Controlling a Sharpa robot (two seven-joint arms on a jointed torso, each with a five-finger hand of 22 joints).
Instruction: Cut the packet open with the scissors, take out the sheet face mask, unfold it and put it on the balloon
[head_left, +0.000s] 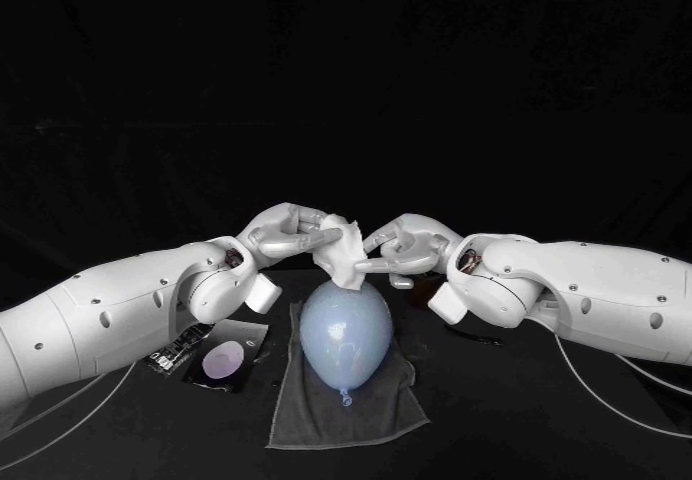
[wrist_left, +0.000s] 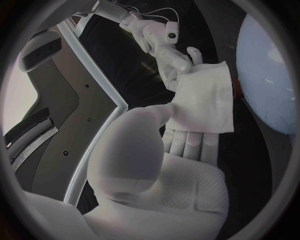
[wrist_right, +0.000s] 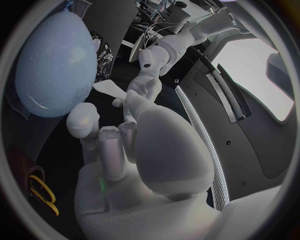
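We see the two white arms meet over the middle of the black table (head_left: 548, 420). Between them hangs the sheet mask (head_left: 340, 252), white and folded into a small square. The left hand (head_left: 293, 235) holds it with the thumb pressed on the cloth and the fingers lying behind it. The right hand (head_left: 400, 247) is closing on the opposite edge with its fingertips.

The mask hangs just above the far end of the pale blue balloon (head_left: 346, 325); we cannot tell whether they touch. The balloon lies on a grey towel (head_left: 310, 420), its knot pointing to the table's near edge.

Beside the towel, toward the table's left edge, lies the dark packet (head_left: 224, 360) with a pale oval on it; its print is too small to read. In the right wrist view, the yellow scissors (wrist_right: 41, 192) stand in a brown cup.
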